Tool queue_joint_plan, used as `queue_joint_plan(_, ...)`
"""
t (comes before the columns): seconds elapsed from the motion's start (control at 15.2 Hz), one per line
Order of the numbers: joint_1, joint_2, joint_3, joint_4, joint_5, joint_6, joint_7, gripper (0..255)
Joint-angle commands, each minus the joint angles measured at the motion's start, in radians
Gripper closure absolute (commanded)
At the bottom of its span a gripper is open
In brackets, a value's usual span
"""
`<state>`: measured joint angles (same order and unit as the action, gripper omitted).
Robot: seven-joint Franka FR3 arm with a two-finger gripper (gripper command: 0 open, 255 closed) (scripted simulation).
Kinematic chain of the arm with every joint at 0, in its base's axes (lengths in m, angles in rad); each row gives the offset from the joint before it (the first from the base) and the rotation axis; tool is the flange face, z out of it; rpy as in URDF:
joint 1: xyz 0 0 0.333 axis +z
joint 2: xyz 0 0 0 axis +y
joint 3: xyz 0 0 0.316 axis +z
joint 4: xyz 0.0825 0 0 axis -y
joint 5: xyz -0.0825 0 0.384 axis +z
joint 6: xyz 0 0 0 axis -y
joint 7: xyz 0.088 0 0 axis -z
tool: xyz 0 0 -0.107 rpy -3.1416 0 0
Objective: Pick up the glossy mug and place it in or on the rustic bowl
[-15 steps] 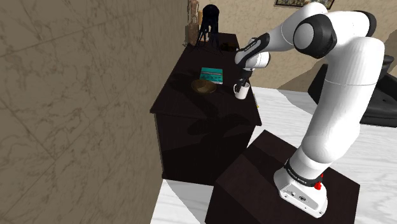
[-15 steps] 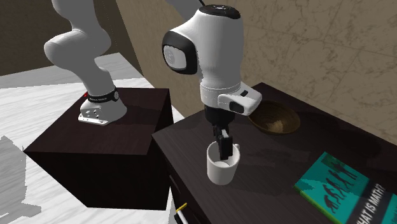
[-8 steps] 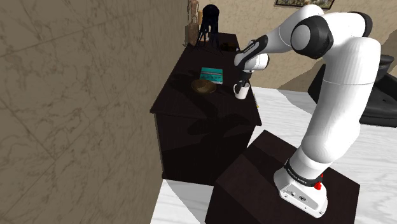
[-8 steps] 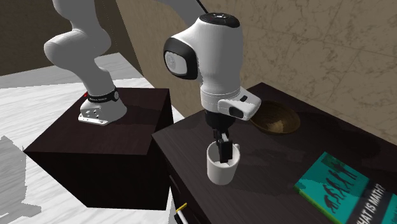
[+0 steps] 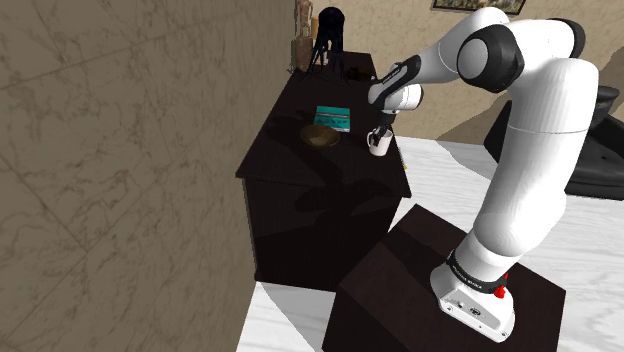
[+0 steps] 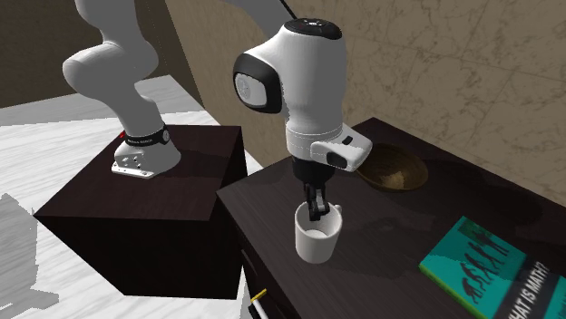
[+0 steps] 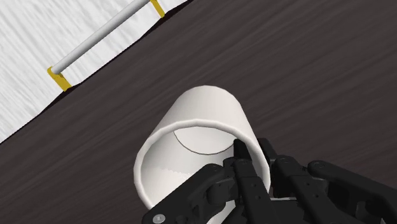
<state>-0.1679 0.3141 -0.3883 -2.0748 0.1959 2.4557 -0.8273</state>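
Claw (image 6: pixel 317 213): clamped on the mug's rim, one finger inside, one outside.
Mug (image 6: pixel 317 241): white, upright, directly under claw.
Bowl (image 6: pixel 392 170): brown, near, apart.

**Pincer on the mug's rim**

A white mug (image 7: pixel 197 121) stands on a dark, wood-grained tabletop (image 7: pixel 305 70), its open mouth turned toward the camera and its inside plain white. The black pincer (image 7: pixel 253 154) straddles the mug's wall at the near side of the rim, one finger inside and one outside, pressed against it. Past the tabletop's edge, a pale bar handle (image 7: pixel 102 37) on yellow brackets (image 7: pixel 58 79) shows against a white streaked floor (image 7: pixel 32 38).
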Motion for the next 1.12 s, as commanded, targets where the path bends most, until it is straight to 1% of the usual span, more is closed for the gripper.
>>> queue_joint_plan(0.0,0.0,0.0,0.0,0.0,0.0,0.0,0.0,255)
queue_joint_plan(0.26,0.0,0.0,0.0,0.0,0.0,0.0,0.0,255)
queue_joint_plan(1.06,0.021,-0.101,-0.027,0.044,-0.068,-0.136,0.047,255)
